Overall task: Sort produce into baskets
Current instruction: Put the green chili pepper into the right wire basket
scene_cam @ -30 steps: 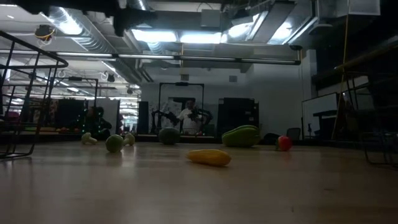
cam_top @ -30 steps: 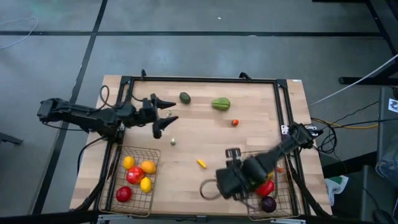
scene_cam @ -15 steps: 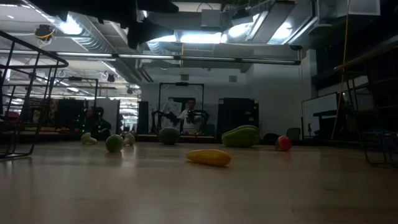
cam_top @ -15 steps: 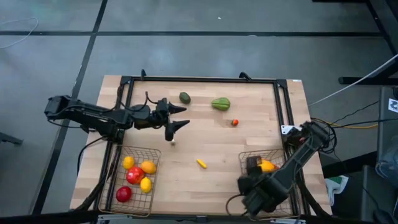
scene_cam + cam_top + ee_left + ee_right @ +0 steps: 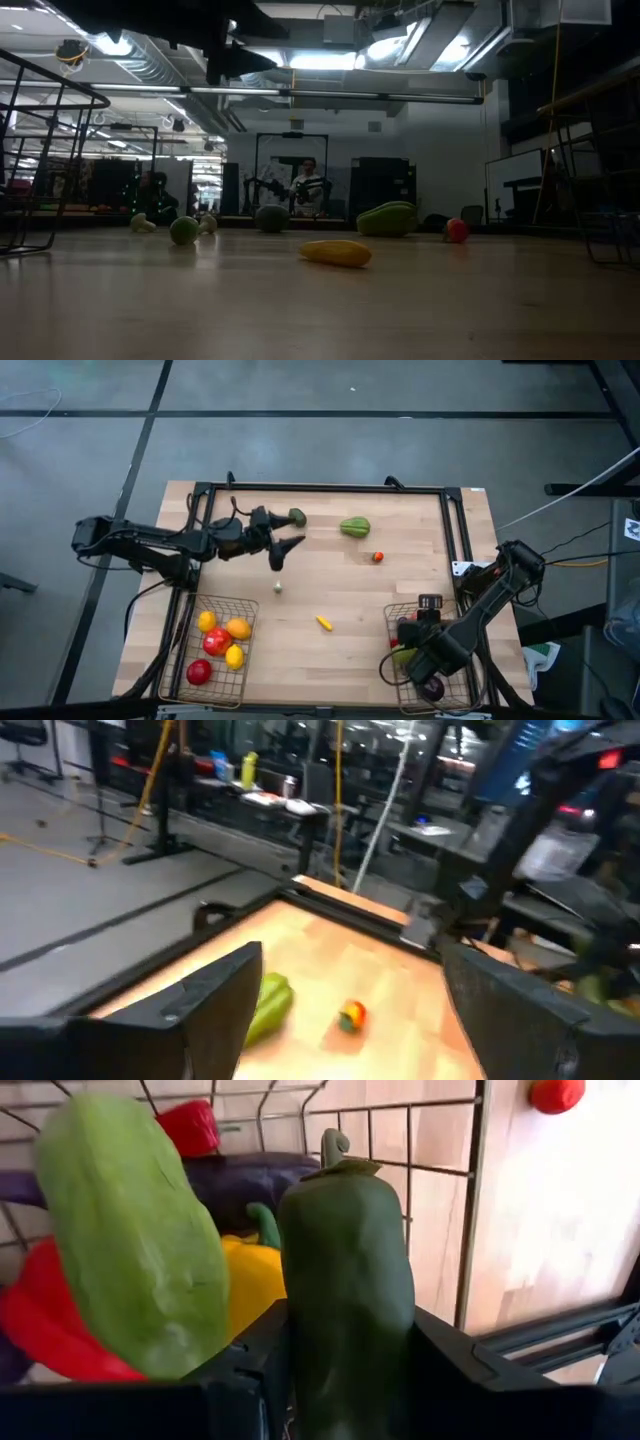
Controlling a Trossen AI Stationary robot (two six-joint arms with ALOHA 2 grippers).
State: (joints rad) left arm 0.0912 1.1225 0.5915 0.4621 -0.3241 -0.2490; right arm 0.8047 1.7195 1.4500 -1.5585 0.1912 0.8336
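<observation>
— Two dark wire-mesh baskets sit on the pale wooden table [image 5: 330,585]; which one do we take as our marker?

— We take the right-hand wire basket [image 5: 470,660]. The right gripper [image 5: 415,657] hangs over it, its fingers closed around a dark green toy pepper with a curled stem [image 5: 345,1285]. Inside that basket we see a pale green oval piece [image 5: 130,1230], a yellow piece [image 5: 250,1280], red pieces and a dark purple one.

— And away from that basket?

— Across the table, level with it, lies the left-hand wire basket [image 5: 180,660], holding red, yellow and orange fruits. Between the two lies a small yellow banana-shaped piece [image 5: 324,623]. Far beyond our marker, near the opposite edge, we find a ribbed green squash [image 5: 355,527], a small red-and-orange piece [image 5: 378,557] and a dark green round piece [image 5: 297,517].

— The left gripper?

— The left gripper [image 5: 285,532] hovers beside that dark green round piece, fingers spread wide, holding nothing. A tiny pale piece [image 5: 278,588] lies near it.
</observation>
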